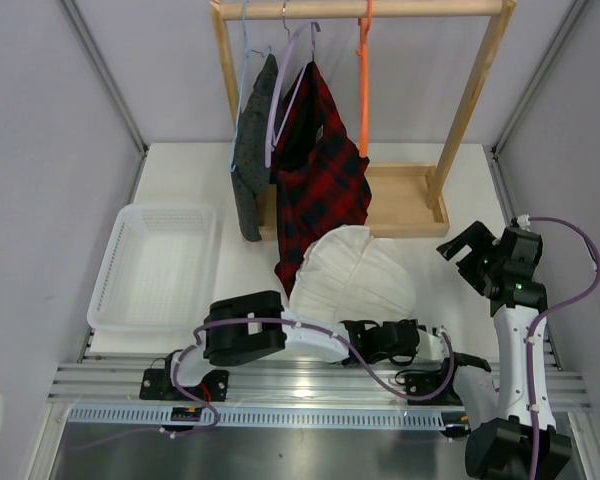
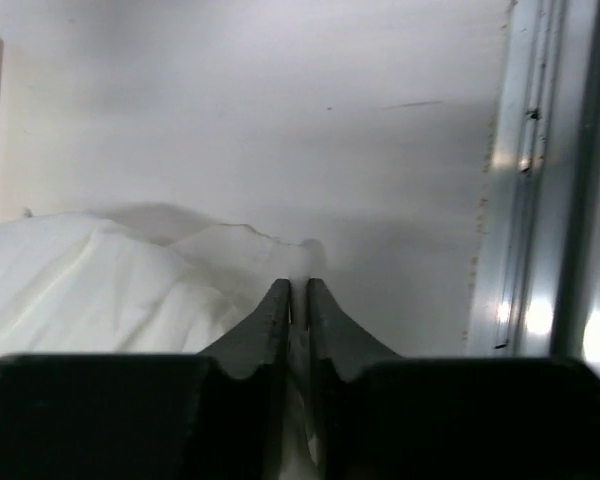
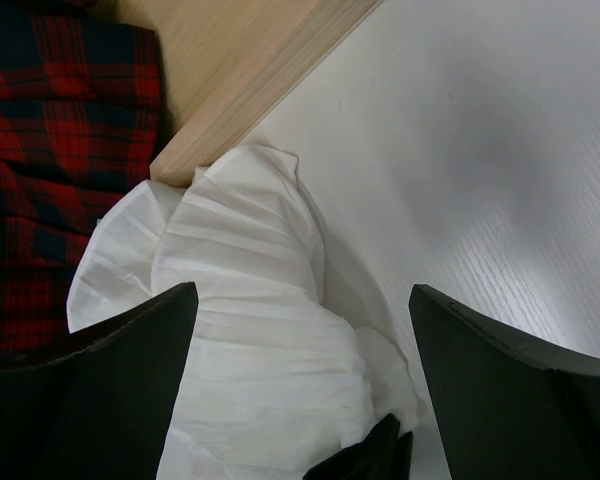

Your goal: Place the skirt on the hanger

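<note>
white basket far left, not involved. left gripper is low at the near edge of the skirt, jaws almost together with a sliver of white fabric in the gap. reads as a pinch on the hem. skirt lies heaped on the table just in front of the rack base, touching the plaid garment. hanger hangs bare on the rail, well apart from the skirt. right gripper hovers to the right of the skirt, jaws wide apart, holding nothing. step: the pickup. next: right needs a second grip on the waistband, then both lift and spread it toward the hanger.
</note>
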